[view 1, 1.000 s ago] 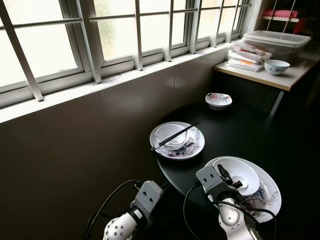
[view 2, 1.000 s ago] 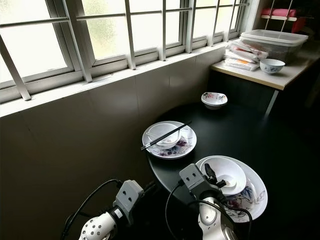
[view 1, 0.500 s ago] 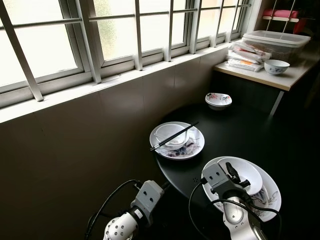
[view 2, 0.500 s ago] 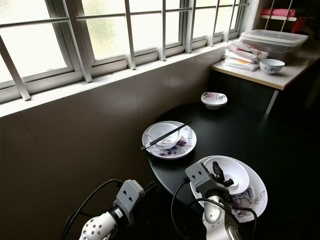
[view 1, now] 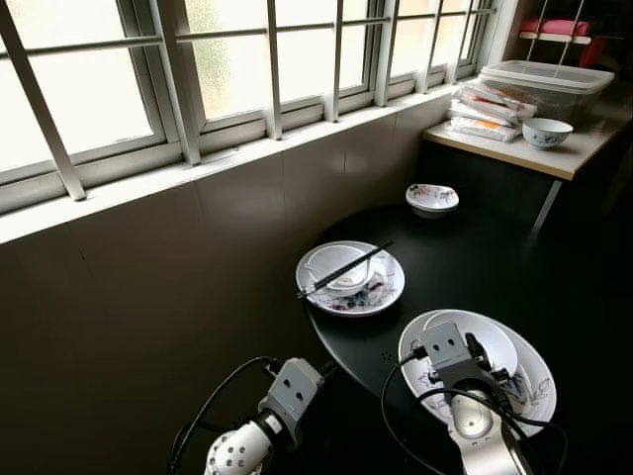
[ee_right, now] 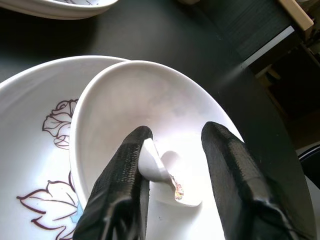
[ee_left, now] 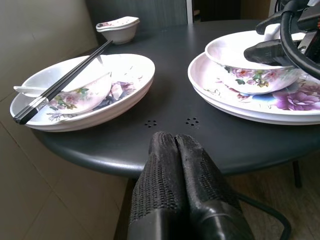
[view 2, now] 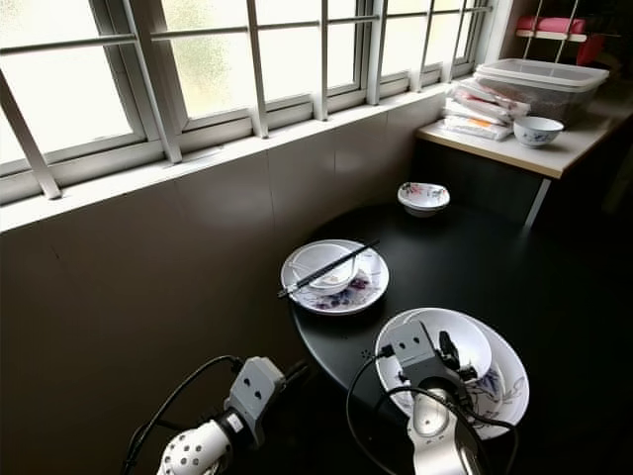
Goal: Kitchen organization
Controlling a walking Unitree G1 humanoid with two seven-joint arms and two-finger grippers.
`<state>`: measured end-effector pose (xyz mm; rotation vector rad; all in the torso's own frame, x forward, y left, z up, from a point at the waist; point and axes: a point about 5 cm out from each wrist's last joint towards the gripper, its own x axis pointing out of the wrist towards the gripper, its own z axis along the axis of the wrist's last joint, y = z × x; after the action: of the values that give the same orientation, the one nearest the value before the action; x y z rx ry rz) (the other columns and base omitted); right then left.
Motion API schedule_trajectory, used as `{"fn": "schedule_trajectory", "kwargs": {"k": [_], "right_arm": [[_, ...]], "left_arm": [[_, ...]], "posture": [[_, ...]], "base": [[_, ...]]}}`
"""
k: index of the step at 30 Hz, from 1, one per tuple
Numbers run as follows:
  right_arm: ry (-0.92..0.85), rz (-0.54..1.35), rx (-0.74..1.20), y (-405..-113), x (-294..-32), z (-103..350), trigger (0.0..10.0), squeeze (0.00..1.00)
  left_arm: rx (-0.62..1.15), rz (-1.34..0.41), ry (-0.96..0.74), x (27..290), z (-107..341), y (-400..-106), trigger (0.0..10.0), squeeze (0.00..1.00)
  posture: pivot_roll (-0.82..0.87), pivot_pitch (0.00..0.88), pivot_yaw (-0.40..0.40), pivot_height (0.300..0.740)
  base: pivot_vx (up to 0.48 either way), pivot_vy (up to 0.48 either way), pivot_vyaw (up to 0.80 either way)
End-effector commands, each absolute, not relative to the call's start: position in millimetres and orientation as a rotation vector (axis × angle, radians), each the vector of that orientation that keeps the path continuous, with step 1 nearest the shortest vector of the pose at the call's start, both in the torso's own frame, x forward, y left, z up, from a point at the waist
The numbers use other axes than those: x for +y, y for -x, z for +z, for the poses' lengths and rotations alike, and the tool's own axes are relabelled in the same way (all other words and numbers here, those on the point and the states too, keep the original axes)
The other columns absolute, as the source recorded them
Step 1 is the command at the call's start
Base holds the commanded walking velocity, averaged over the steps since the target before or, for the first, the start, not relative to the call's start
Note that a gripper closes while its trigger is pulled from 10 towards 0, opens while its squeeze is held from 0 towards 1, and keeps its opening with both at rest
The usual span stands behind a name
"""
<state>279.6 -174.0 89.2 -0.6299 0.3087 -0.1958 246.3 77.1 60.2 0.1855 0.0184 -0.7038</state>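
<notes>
Right gripper point(ee_right: 172, 172) had slid further over the bowl point(view 1: 490, 341) on the plate point(view 1: 529, 381) at lower right, fingers spread around a spoon point(ee_right: 162, 170) inside it. Left gripper point(ee_left: 175, 150) stayed clenched below the table point(view 1: 445, 262) edge, lower left.

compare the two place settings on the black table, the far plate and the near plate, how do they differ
The far plate has black chopsticks lying across its bowl; the near plate has none. The near plate's bowl has the right gripper open inside it, around a white spoon; no gripper is at the far plate's bowl. Both are white plates with purple flowers, each carrying a flowered bowl.
</notes>
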Motion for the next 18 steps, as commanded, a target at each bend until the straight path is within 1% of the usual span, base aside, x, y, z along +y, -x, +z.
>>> {"fn": "schedule_trajectory", "kwargs": {"k": [1,2,3,4,5,6,7,11,18], "right_arm": [[0.604,-0.210,0.312,-279.9,-175.5,91.0,5.8,0.00],[0.596,-0.210,0.315,-280.1,-175.2,90.7,5.3,0.00],[0.596,-0.210,0.315,-280.1,-175.2,90.7,5.3,0.00],[0.578,-0.207,0.322,-280.3,-174.6,89.9,4.9,0.00],[0.562,-0.206,0.331,-280.3,-174.3,88.8,3.1,0.00],[0.551,-0.206,0.338,-280.3,-174.1,88.1,3.1,0.00],[0.542,-0.202,0.338,-280.6,-173.7,87.9,0.0,0.00],[0.519,-0.201,0.342,-280.8,-173.4,87.7,0.0,0.00],[0.546,-0.211,0.290,-283.1,-173.2,95.0,0.0,0.00]], "left_arm": [[0.019,-0.706,-0.198,77.7,59.9,-247.9,10.0,0.00],[0.020,-0.706,-0.198,77.8,59.6,-248.0,10.0,0.00],[0.020,-0.706,-0.198,77.8,59.6,-248.0,10.0,0.00],[0.021,-0.705,-0.198,77.9,59.3,-248.1,10.0,0.00],[0.022,-0.705,-0.199,77.8,59.2,-248.3,10.0,0.00],[0.022,-0.705,-0.200,77.8,59.1,-248.3,10.0,0.00],[0.023,-0.704,-0.200,77.8,59.0,-248.4,10.0,0.00],[0.023,-0.702,-0.199,77.7,58.7,-248.6,10.0,0.00],[0.025,-0.701,-0.199,77.5,58.2,-248.8,10.0,0.00]], "posture": [[0.00,0.000,-0.034,0.740],[0.00,0.000,-0.035,0.740],[0.00,0.000,-0.035,0.740],[0.00,0.000,-0.034,0.740],[0.00,0.000,-0.034,0.740],[0.00,0.000,-0.034,0.740],[0.01,0.000,-0.036,0.740],[0.01,0.000,-0.036,0.740],[0.01,0.000,-0.036,0.740]], "base": [[0.000,0.000,0.00],[0.000,0.000,0.00],[0.000,0.000,0.00],[0.000,0.000,0.00],[0.000,0.000,0.00],[0.000,0.000,0.00],[0.000,0.000,0.00],[0.000,0.000,0.00],[0.000,0.000,0.00]]}}
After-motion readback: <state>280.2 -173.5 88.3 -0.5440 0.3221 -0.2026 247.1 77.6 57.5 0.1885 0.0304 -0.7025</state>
